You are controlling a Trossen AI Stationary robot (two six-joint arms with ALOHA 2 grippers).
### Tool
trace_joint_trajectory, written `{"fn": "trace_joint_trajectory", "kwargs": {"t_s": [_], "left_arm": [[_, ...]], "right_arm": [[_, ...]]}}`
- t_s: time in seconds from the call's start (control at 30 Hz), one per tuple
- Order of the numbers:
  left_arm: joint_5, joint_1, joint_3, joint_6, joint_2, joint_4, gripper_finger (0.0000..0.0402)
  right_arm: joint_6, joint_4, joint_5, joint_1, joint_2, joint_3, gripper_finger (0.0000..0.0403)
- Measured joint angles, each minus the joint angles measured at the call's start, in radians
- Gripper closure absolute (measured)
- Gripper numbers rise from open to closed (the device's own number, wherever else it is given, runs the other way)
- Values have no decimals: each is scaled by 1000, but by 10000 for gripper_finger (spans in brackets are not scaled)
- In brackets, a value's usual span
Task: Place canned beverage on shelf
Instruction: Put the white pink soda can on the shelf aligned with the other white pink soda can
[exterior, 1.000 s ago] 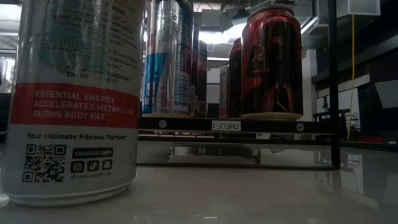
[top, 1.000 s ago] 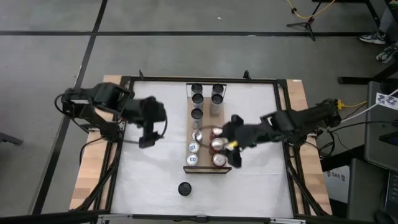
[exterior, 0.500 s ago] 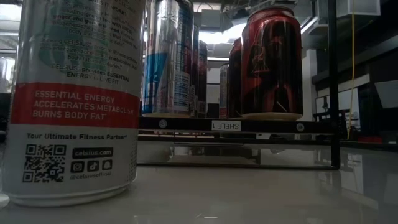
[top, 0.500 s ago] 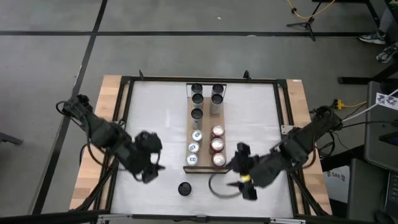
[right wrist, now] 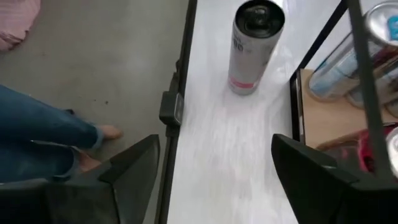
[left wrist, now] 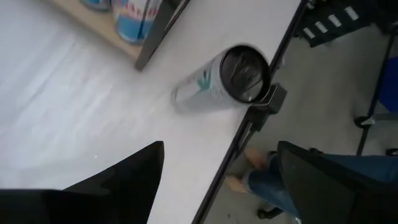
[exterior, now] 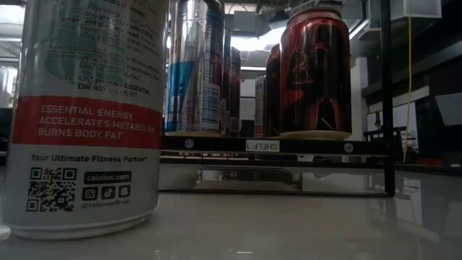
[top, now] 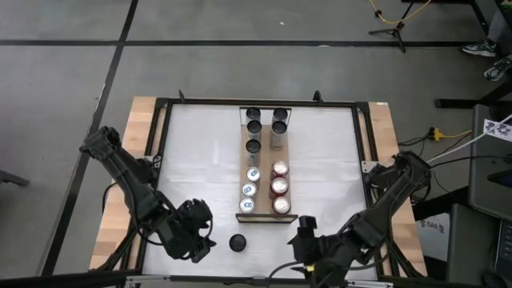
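A: Grippers?
B: Left gripper (top: 194,234) and right gripper (top: 306,240) both spread wide, holding nothing, raised near table's front edge.
A: Can?
B: White-and-red tall aluminium can (top: 238,242) stands upright between them, just off the long light-brown wooden shelf (top: 265,218).

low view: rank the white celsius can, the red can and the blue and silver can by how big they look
1. White Celsius can, by far the largest, though it stands nearest the camera.
2. Red can and blue and silver can on the shelf look alike; no ranking.
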Motion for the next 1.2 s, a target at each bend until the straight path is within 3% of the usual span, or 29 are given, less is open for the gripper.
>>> {"fn": "trace_joint_trajectory", "kwargs": {"t_s": [0.47,0.9,1.2], "left_arm": [[65,-109,-80,-211,3,22,97],[33,-166,-259,-362,3,350,97],[-16,-138,-352,-458,5,432,97]], "right_arm": [[67,148,-31,-1,90,0,104],[130,329,-31,-1,204,0,104],[133,394,64,-3,267,0,104]]}}
